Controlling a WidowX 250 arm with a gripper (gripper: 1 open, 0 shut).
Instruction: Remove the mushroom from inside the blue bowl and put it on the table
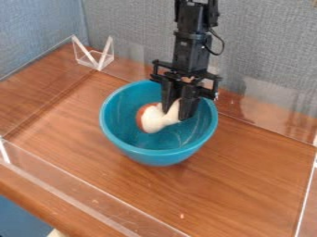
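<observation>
Mushroom (152, 118) sits pinched in the black gripper (171, 113), whose fingers are clamped shut on it from the right side, cream stem showing pale against the dark jaws. It hangs inside the blue bowl (124, 132), below the rim line and apparently clear of the floor, closer to the far right wall than to the near one; whether it brushes that wall cannot be told. The gripper points steeply downward, its arm (191, 37) rising nearly straight up out of the top of the view.

Around the mushroom, the bowl's interior is bare turquoise, with the widest free span toward the near left. The bowl rests on the table (74, 102), roughly central. Open wood lies on every side of it: a broad stretch to the left and toward the near edge, and another to the right front. Low clear walls (50, 171) border the tabletop, with the near wall running across the front and a side wall at the right edge. A small clear acrylic stand (93, 53) sits at the far left corner, well apart from the bowl.
</observation>
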